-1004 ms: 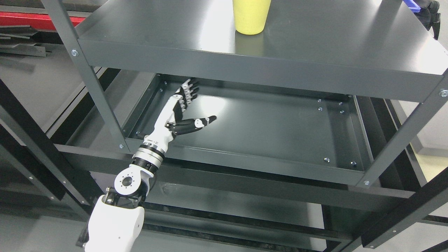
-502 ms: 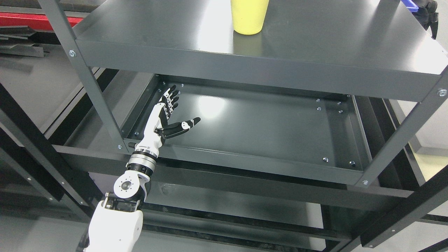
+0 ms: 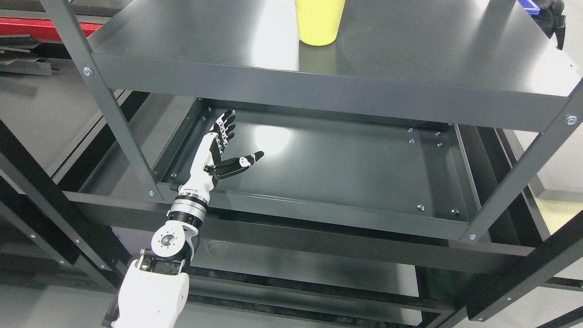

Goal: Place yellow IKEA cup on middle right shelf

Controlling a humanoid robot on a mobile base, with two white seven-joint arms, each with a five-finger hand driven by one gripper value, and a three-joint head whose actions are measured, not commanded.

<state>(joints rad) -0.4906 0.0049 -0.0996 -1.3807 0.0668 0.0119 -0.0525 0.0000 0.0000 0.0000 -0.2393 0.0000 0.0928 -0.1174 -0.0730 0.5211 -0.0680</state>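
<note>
The yellow cup (image 3: 318, 22) stands upright on the upper grey shelf (image 3: 410, 54), at the top middle of the head view; its rim is cut off by the frame. My left hand (image 3: 227, 148) reaches in from the lower left over the near left part of the lower shelf tray (image 3: 346, 168). Its fingers are spread, thumb pointing right, and it holds nothing. It is well below and left of the cup, under the upper shelf's front lip. The right arm is out of view.
Grey upright posts stand at the front left (image 3: 104, 100) and front right (image 3: 524, 168) of the shelf unit. Black frame bars (image 3: 524, 282) cross below. A red strip (image 3: 27, 25) lies at the far left. A dark object (image 3: 553, 18) sits at the top right.
My left hand pulled back from deeper in the lower shelf toward its near left corner, staying open. The camera view shifted slightly; the cup stayed put on the shelf.
</note>
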